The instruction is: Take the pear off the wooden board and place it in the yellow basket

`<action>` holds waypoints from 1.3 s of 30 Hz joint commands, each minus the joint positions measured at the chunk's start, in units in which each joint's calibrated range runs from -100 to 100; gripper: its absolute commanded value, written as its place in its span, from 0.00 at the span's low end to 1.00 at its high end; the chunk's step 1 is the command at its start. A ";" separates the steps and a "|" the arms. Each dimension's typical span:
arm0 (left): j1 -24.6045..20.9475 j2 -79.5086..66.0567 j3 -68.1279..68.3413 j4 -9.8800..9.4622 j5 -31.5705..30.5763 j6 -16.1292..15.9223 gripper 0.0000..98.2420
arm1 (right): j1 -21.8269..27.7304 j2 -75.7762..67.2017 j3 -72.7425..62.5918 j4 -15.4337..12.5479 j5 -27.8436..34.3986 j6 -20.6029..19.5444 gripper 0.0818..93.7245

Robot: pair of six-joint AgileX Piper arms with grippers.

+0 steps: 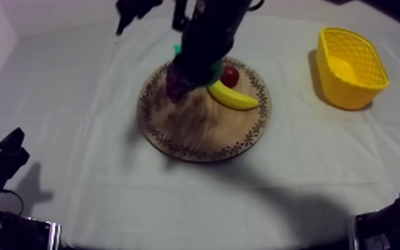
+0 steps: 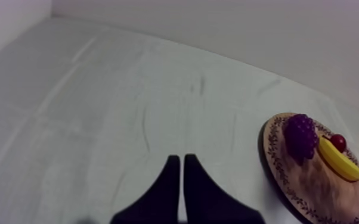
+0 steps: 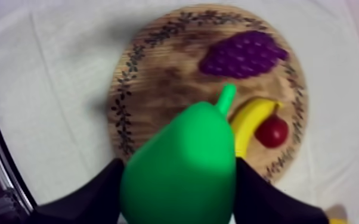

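My right gripper (image 3: 179, 192) is shut on the green pear (image 3: 182, 167) and holds it in the air above the round wooden board (image 3: 158, 83). In the top view the right arm reaches in from the top centre, with the gripper (image 1: 193, 66) over the board's (image 1: 196, 136) back part; only bits of the pear (image 1: 216, 70) show beside the arm. The yellow basket (image 1: 350, 66) stands at the right of the table, apart from the board. My left gripper (image 1: 6, 156) rests low at the left, its fingers (image 2: 170, 179) together as a narrow wedge, shut on nothing.
On the board lie a bunch of purple grapes (image 3: 244, 53), a banana (image 1: 232, 98) and a small red fruit (image 1: 229, 76). The grapes (image 1: 175, 83) sit partly under the right arm. Bare cloth lies between the board and the basket.
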 commanded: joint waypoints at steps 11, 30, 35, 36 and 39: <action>0.01 0.02 -0.02 -0.03 0.01 0.02 0.00 | 10.25 -9.97 2.75 0.52 3.41 -4.64 0.41; 0.01 0.02 -0.02 -0.03 0.01 0.02 0.00 | 32.34 -7.66 1.09 1.61 0.92 0.43 0.41; 0.01 0.02 -0.02 -0.03 0.01 0.02 0.00 | 35.59 -4.73 1.07 1.85 -1.11 1.31 0.41; 0.01 0.02 -0.02 -0.03 0.01 0.02 0.00 | 36.05 -4.02 1.20 1.88 -1.50 1.43 0.41; 0.01 0.02 -0.02 -0.03 0.01 0.02 0.00 | 37.30 -1.61 1.70 1.83 -2.85 1.68 0.41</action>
